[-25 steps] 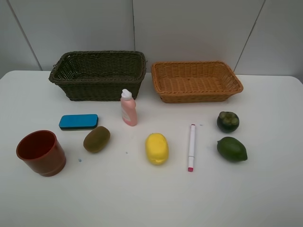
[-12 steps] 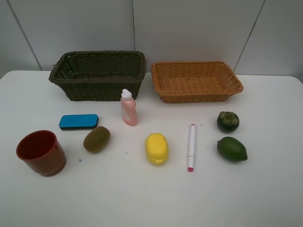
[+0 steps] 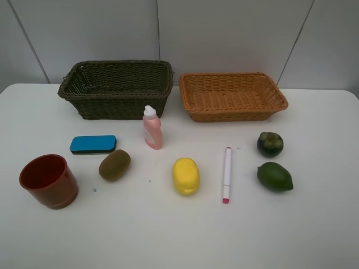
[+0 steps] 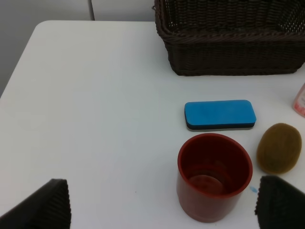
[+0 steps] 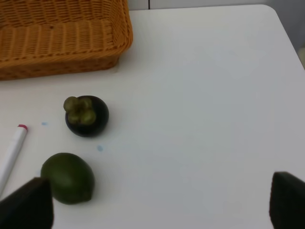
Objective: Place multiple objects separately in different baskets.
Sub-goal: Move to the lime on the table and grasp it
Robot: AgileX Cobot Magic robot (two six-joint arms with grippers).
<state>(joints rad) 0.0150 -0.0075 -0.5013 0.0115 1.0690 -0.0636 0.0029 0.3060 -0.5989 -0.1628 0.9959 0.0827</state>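
On the white table stand a dark olive basket and an orange-tan basket at the back. In front lie a red-brown cup, blue eraser, kiwi, pink bottle, lemon, white pen, mangosteen and lime. Neither gripper shows in the high view. My left gripper is open and empty, above the table just short of the cup. My right gripper is open and empty, near the lime and mangosteen.
Both baskets hold nothing. A grey wall rises behind them. The table's left edge shows in the left wrist view and its right corner in the right wrist view. Bare tabletop lies in front of the objects.
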